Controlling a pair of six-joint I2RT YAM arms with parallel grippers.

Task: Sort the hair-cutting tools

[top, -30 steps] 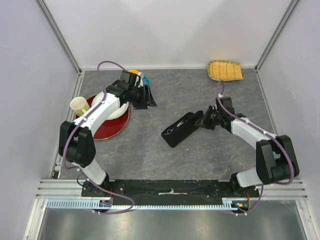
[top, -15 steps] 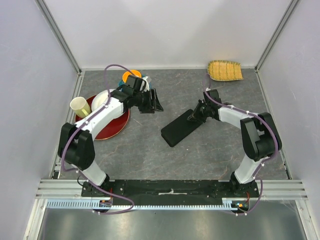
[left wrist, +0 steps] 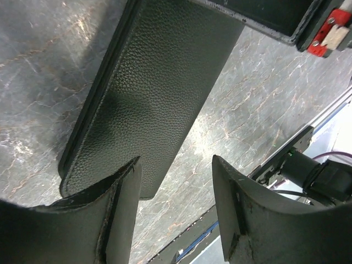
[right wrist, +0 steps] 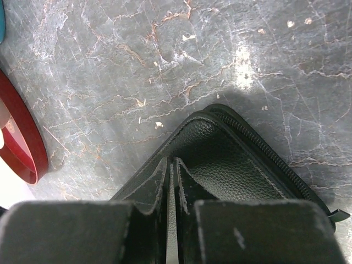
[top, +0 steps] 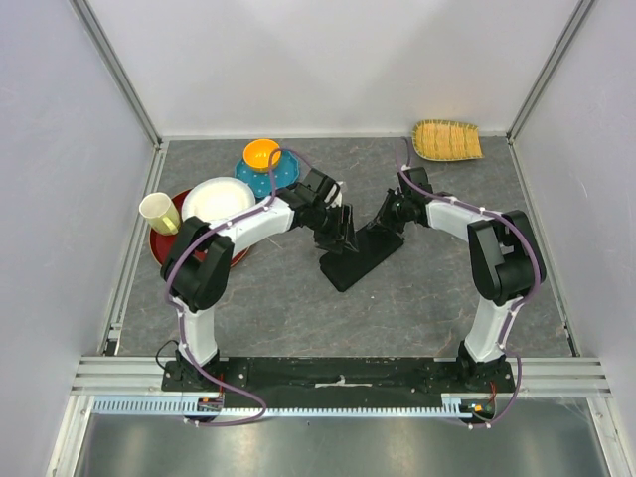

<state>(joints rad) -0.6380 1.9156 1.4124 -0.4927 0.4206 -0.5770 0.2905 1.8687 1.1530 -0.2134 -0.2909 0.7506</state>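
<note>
1. Top external view: a black zip case (top: 360, 256) lies mid-table (top: 298, 318). Its long axis runs diagonally, from a near-left corner up to a far-right end.
2. The right gripper (top: 388, 215) sits at that far-right end. The right wrist view shows its fingers (right wrist: 82, 231) closed on nothing, over the top of the case, with the zip running off to the right.
3. That end lies flat on the grey stone surface.
4. The left gripper (top: 340, 234) hangs over the case's far-left long edge, jaws spread wide and holding nothing. In the left wrist view one finger (left wrist: 118, 220) overlaps the case's end and the other stands over bare table. Contact cannot be judged.
5. The combs and scissors cannot be made out in any view.
6. To the left is a red plate (top: 156, 244) carrying a white dish (top: 217, 199), with a cream cup (top: 156, 211) at its left edge. The left arm reaches across both plate and dish.
7. An orange bowl (top: 261, 154) sits in a blue bowl (top: 290, 171) just behind the left arm. A woven yellow tray (top: 447, 140) lies in the far-right corner, apart from the case.
</note>
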